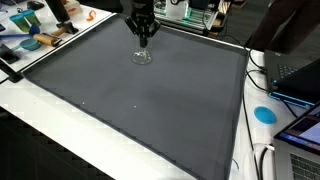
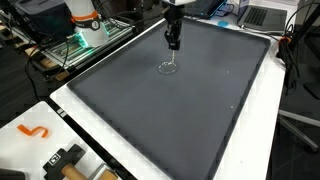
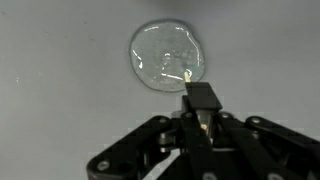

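Note:
A small clear puddle lies on the dark grey mat [image 1: 150,110], near its far edge. From the wrist it shows as a transparent round patch. My gripper [image 3: 199,97] hangs straight over it, and its black fingers [image 3: 203,100] are pressed together on a thin pale stick, which points down to it. In both exterior views the gripper [image 1: 143,38] [image 2: 173,44] points down, with the puddle below its tips.
A white table edge [image 1: 60,125] borders the mat. Tools and blue items [image 1: 35,40] lie at one corner, with laptops and a blue disc [image 1: 265,114] on another side. An orange hook [image 2: 33,130] and a black tool [image 2: 65,158] lie on the white strip.

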### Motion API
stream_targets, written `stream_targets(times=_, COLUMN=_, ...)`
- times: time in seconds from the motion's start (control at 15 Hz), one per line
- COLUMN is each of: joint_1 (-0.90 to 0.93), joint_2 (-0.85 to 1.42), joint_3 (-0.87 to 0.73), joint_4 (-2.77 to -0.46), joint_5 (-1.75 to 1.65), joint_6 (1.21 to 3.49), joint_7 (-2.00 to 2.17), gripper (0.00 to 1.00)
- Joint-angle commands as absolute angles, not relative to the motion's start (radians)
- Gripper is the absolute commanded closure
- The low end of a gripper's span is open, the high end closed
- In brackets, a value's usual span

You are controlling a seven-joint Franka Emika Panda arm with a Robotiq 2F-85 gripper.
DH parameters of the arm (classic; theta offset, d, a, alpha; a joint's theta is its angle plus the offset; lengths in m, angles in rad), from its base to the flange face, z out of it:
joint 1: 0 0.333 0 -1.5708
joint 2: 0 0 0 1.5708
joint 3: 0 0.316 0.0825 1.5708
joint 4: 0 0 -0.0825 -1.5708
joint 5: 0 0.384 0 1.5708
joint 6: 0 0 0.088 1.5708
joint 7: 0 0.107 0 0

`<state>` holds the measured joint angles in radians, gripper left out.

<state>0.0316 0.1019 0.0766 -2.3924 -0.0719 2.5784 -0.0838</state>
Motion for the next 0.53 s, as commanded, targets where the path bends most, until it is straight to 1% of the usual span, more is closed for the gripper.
stream_targets(times=0.0, joint_1=0.042, joint_2=0.12, joint_3=0.068, joint_4=-2.407, joint_5=-0.081, joint_6=2.616, joint_7=-0.071, gripper=0.97)
stream_targets(times=0.47, joint_1=0.044, joint_2=0.147, joint_3=0.066, joint_4=-2.403, joint_5=-0.089, joint_6=2.63, joint_7=-0.066, gripper=0.97)
